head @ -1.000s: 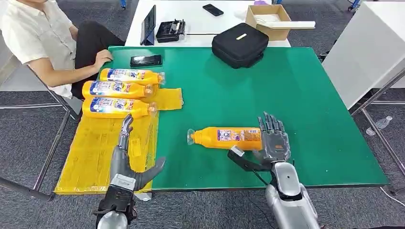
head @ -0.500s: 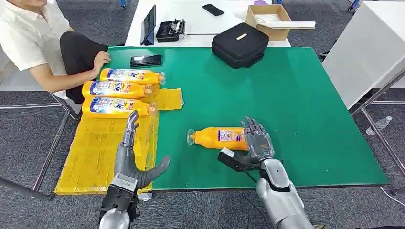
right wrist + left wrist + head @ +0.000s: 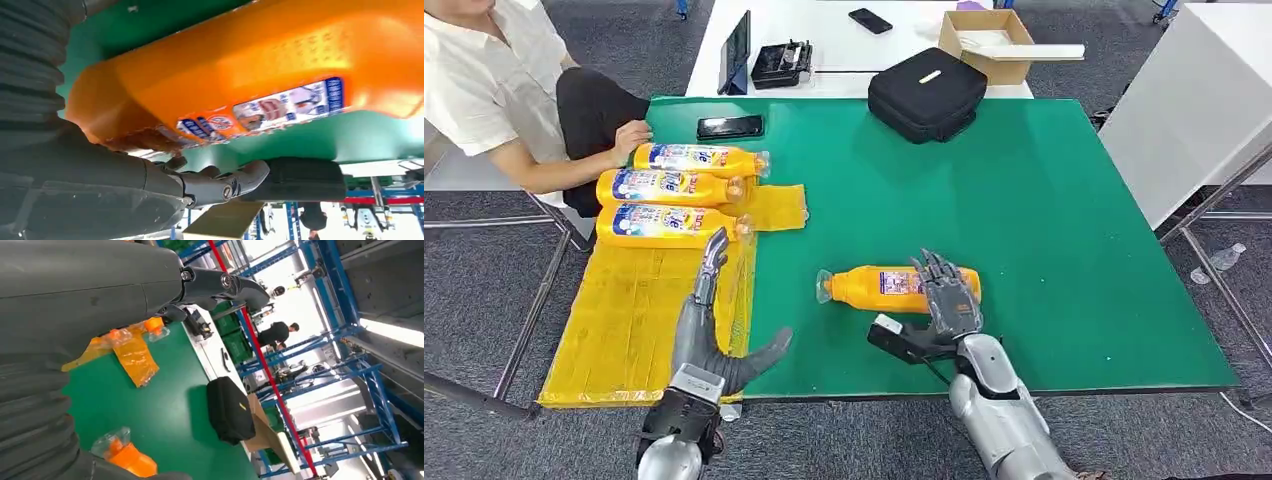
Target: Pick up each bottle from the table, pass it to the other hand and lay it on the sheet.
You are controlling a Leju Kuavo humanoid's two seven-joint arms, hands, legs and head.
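A: How far along is the job looking?

B: Well along, I'd judge. Three bottles are lying side by side at the far end of the yellow sheet, which is hanging over the counter edge. One bottle is left, lying on its side on the green, well to the right of the sheet, cap pointing toward it.

A: And the hands?

B: The right hand is sitting at that last bottle, fingers apart and draped over its body, thumb reaching out on the near side. Nothing is clamped; the bottle is resting on the counter. The left hand is waiting over the sheet's right edge, fingers spread, holding nothing. Lifting, handing over and laying down are all yet to come.

A: What is the wrist camera adding?

B: The right wrist view is showing the bottle's label up close with the thumb off its surface, a gap showing between them. The left wrist view is catching the black bag beyond the sheet.
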